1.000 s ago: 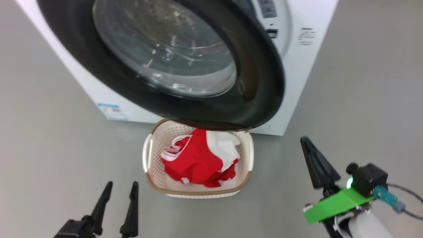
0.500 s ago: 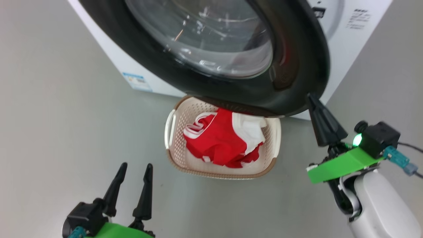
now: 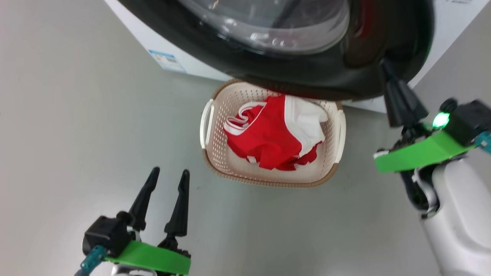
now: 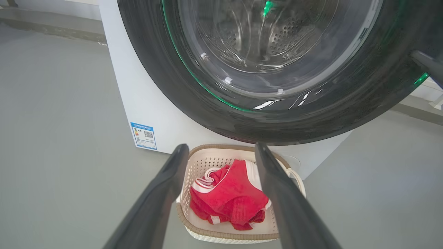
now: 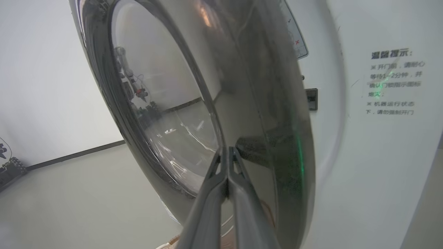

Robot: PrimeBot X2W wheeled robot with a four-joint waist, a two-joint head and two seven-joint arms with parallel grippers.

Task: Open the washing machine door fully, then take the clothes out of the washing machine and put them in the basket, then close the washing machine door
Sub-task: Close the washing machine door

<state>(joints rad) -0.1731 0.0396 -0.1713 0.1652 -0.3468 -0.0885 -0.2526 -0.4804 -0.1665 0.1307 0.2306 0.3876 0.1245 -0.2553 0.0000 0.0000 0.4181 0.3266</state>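
Grey floor (image 3: 76, 115). Glossy black-rimmed washing machine door (image 3: 307, 76) overhangs a cream basket (image 3: 215, 161) of red-and-white clothes (image 3: 276, 142). Left hand (image 3: 170, 170) spread, right hand (image 5: 226, 149) clenched.

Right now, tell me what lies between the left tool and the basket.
Bare grey floor, seen in the head view. The open left tool is apart from the basket, with nothing between them.

The clothes (image 3: 274, 134) lie in the basket (image 3: 268, 183), which stands on the floor (image 3: 76, 115) just before the washing machine (image 4: 145, 103), its far end under the washing machine door (image 3: 307, 73). The left gripper (image 3: 170, 172) hangs nearer than the basket and to its left, apart from it. The right gripper (image 3: 384, 65) is to the basket's right, its tips at the door's rim.
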